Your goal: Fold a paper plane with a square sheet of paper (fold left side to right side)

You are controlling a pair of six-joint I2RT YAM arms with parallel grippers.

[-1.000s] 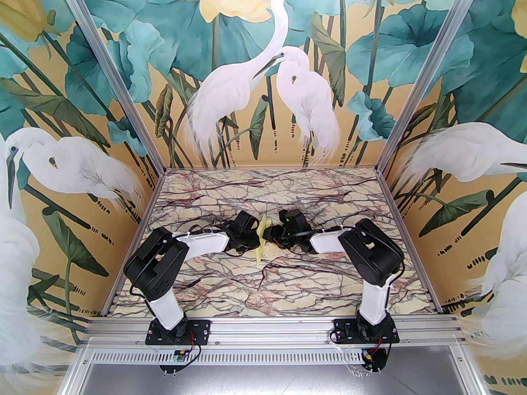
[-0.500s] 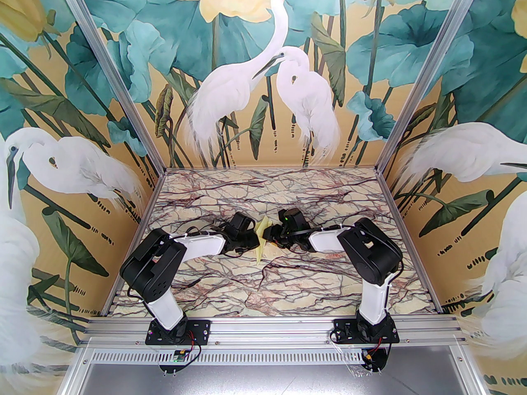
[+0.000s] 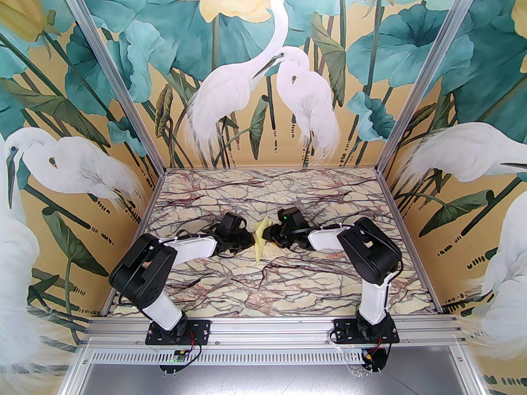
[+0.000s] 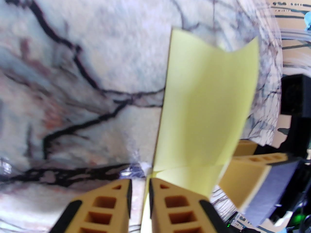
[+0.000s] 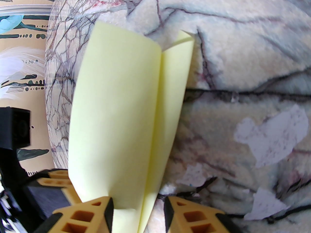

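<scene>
The square sheet of paper [image 3: 260,241] is pale yellow, bent in two along a crease and standing on edge on the marble table between both grippers. My left gripper [image 3: 252,240] is just left of it. In the left wrist view the sheet [image 4: 206,101] rises ahead and its near edge runs through the narrow gap of that gripper [image 4: 140,193], which is slightly open. My right gripper [image 3: 268,233] is on its right. In the right wrist view the doubled sheet [image 5: 121,110] stands between the fingers of that gripper [image 5: 138,210], which is open, with a gap beside the right finger. The pointed paper plane is out of view.
The marble tabletop [image 3: 263,290] is walled by painted panels on three sides. Pale patches of the marble pattern show on the table to the right of the sheet. The right gripper's fingers [image 4: 250,161] show close beside the sheet in the left wrist view.
The left arm has drawn back to the left, its gripper moving away from the right gripper. The sheet shifted slightly left. The right arm stayed still.
</scene>
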